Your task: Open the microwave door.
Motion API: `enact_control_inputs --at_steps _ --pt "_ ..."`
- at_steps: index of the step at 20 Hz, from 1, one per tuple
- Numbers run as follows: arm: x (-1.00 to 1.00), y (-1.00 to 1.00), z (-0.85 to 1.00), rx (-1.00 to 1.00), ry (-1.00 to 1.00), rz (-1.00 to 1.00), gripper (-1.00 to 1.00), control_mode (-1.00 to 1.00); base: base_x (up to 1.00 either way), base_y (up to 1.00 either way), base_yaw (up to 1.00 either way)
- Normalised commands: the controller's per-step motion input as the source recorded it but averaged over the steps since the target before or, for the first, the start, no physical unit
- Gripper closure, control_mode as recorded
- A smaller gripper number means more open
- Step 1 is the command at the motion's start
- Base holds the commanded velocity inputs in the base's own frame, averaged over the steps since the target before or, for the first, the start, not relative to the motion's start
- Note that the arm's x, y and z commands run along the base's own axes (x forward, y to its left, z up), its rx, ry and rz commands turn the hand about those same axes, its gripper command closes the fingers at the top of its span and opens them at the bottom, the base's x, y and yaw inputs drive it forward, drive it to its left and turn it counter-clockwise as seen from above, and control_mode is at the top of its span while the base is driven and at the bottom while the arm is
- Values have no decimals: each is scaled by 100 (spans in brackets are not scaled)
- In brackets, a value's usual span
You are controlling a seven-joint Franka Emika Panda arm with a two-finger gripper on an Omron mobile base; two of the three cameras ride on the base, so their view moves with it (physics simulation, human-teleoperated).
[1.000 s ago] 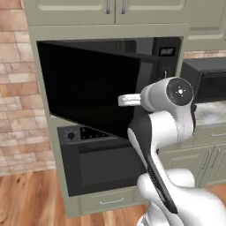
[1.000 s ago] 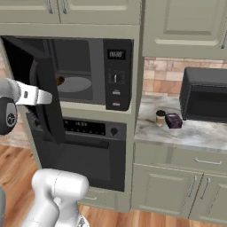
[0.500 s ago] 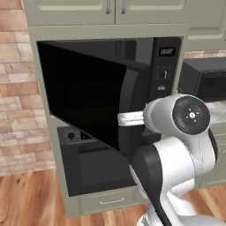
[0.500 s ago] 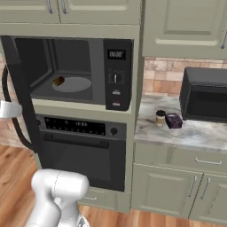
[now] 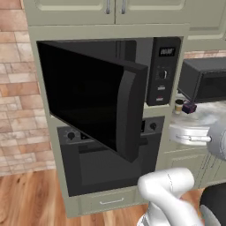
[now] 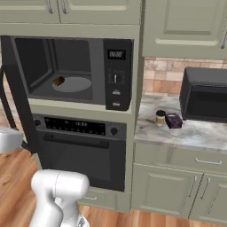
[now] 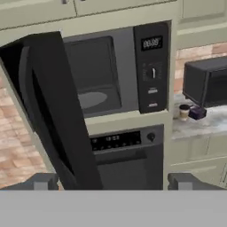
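Observation:
The microwave (image 6: pixel 75 71) sits framed in beige cabinetry, with its control strip (image 6: pixel 116 73) on the right. The glossy black microwave door (image 5: pixel 90 99) stands swung out on its left hinge. It appears nearly edge-on in the right base view (image 6: pixel 15 95), and it crosses the left of the hand view (image 7: pixel 55 111) with the curved bar handle (image 7: pixel 26 102) along it. The cavity is exposed, with a pale turntable (image 6: pixel 73 84) and a small brown item (image 6: pixel 59 81). My gripper (image 7: pixel 114 182) is open, back from the door, with nothing between its fingers (image 7: pixel 44 181).
An oven (image 6: pixel 82 150) with two knobs sits directly under the microwave. To the right, a marble counter (image 6: pixel 195 133) carries a smaller black box appliance (image 6: pixel 206 95), a small jar (image 6: pixel 160 117) and a purple object (image 6: pixel 174 120). A brick wall (image 5: pixel 17 88) is on the left, above a wooden floor (image 5: pixel 31 198).
The door swung wider open over the last second. My hand has come off it, dropping lower and drawing back from the microwave.

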Motion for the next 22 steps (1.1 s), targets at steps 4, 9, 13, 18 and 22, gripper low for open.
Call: enact_control_inputs --at_steps 4,9,13,18,22 --pt "-14 -98 73 47 0 17 -100 -100 0 0 0" --pt "7 -78 37 49 0 25 -100 -100 0 0 0" --pt "42 -23 7 37 13 22 -100 -100 0 0 0" --pt "61 0 -12 24 20 18 -100 -100 0 0 0" --pt "52 15 -47 28 21 29 -100 -100 0 0 0"
